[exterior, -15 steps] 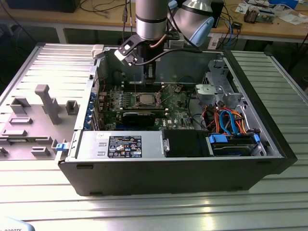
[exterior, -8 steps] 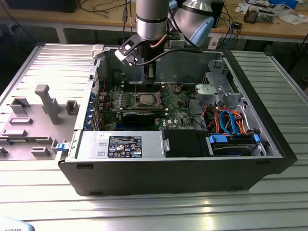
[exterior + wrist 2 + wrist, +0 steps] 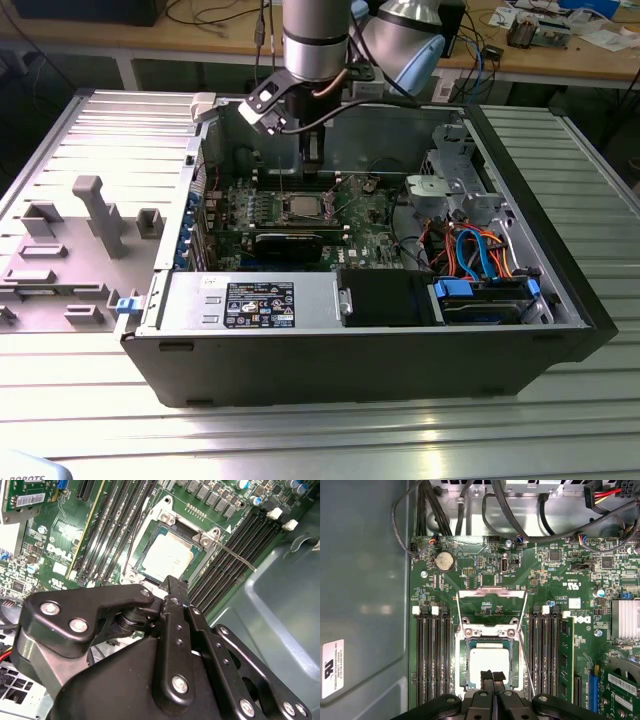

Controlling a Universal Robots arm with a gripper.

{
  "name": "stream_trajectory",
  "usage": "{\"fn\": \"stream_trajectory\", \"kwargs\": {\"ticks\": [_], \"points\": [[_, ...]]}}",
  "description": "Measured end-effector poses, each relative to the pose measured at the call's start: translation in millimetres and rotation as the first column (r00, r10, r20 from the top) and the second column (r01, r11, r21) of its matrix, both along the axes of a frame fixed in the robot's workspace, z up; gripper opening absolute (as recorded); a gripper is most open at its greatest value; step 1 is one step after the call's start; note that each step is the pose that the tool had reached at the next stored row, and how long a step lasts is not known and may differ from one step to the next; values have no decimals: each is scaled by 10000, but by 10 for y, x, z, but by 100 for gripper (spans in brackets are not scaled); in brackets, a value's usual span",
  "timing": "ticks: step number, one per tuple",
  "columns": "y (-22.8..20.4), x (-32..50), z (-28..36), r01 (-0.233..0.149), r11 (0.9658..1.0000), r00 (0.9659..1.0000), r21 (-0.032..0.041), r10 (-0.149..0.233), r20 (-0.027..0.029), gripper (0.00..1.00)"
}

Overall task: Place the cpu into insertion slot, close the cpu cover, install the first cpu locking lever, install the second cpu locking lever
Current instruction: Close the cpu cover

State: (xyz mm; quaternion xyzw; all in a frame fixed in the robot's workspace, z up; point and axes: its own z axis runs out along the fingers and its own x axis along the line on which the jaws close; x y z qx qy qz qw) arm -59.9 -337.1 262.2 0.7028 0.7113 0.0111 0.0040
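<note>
— Progress, in the exterior view?
— The gripper [image 3: 312,165] hangs over the slot [image 3: 288,209] at mid-frame.
— First wrist view?
— The cpu [image 3: 490,666] sits in the slot. The cover [image 3: 491,593] stands open. The jaws are pressed together and empty.
— Second wrist view?
— One lever [image 3: 235,556] juts free. Cover and both levers are left to do, I judge.

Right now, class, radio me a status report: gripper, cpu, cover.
Jaws shut, gripper over the cpu. It sits in the insertion slot. The cpu cover open.

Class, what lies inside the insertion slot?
The cpu lies in the insertion slot, silver top showing. In the first wrist view the pincer hides one edge; beneath the cpu nothing can be seen.
</note>
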Motion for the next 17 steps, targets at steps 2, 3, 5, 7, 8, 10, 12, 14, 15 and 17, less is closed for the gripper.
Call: {"fn": "stream_trajectory", "kwargs": {"ticks": [2, 3, 5, 7, 8, 10, 12, 14, 15, 17], "points": [[0, 0, 19, 0, 10000, 10000, 1, 0, 1, 11], [0, 0, 40, 0, 10000, 10000, 1, 0, 1, 11], [0, 0, 74, 0, 10000, 10000, 0, 0, 0, 11], [0, 0, 80, 0, 10000, 10000, 2, 0, 2, 11], [0, 0, 80, 0, 10000, 10000, 4, 0, 2, 11], [0, 0, 87, 0, 10000, 10000, 1, 0, 1, 11], [0, 2, 87, -2, 10000, 10000, 0, 2, 0, 11], [0, 17, 88, -1, 10000, 10000, -1, 1, 0, 11], [0, 24, 87, -1, 10000, 10000, 1, 1, 1, 11], [0, 32, 87, 1, 10000, 10000, 1, -1, 1, 11]]}}
